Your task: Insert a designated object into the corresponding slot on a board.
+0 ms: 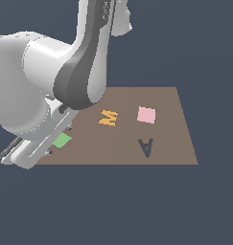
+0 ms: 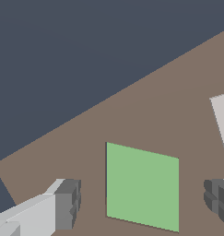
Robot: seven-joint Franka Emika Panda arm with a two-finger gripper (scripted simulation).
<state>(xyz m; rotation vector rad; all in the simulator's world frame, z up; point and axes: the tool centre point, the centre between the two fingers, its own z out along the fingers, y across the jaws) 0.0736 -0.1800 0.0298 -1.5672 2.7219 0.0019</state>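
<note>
Small flat bright-green square tile (image 1: 62, 140) (image 2: 142, 186) lay face-up at the lower left of the exterior view, near the left edge of the large brown board (image 1: 170, 139) (image 2: 145, 115), partly hidden there.

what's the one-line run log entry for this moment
phase: pre-grasp | gripper: open, fingers either side of green tile | tile: flat on board, ungrasped | slot: empty A-shaped one visible at right of board

Seemingly a simulated test scene: brown board (image 1: 175, 143), flat navy void.
</note>
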